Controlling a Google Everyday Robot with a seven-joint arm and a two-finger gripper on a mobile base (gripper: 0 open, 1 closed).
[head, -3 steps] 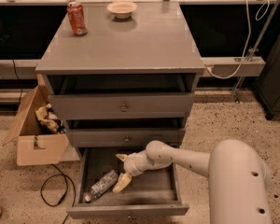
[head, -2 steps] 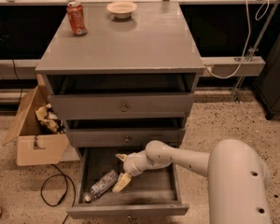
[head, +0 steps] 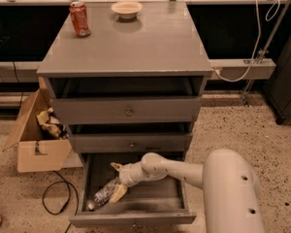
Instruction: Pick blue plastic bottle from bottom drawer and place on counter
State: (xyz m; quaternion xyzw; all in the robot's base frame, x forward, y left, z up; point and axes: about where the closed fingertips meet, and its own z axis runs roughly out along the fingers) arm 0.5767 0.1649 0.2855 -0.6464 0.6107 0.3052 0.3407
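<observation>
The grey counter (head: 136, 45) carries a can (head: 79, 18) at its far left and a bowl (head: 126, 8) at the far edge. A cardboard box (head: 36, 149) and a black cable (head: 56, 198) lie on the speckled floor (head: 242, 130) to the left. The drawer (head: 131, 220) is pulled out. The bottle (head: 102, 196) lies slanted in its left half, cap towards the near left. The gripper (head: 115, 182) is inside the drawer, fingers spread apart, straddling the bottle's far end.

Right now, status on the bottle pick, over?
Gripper open, down in bottom drawer at blue plastic bottle. Bottle lying flat, not lifted. Nothing blocking; counter holds can and bowl.
</observation>
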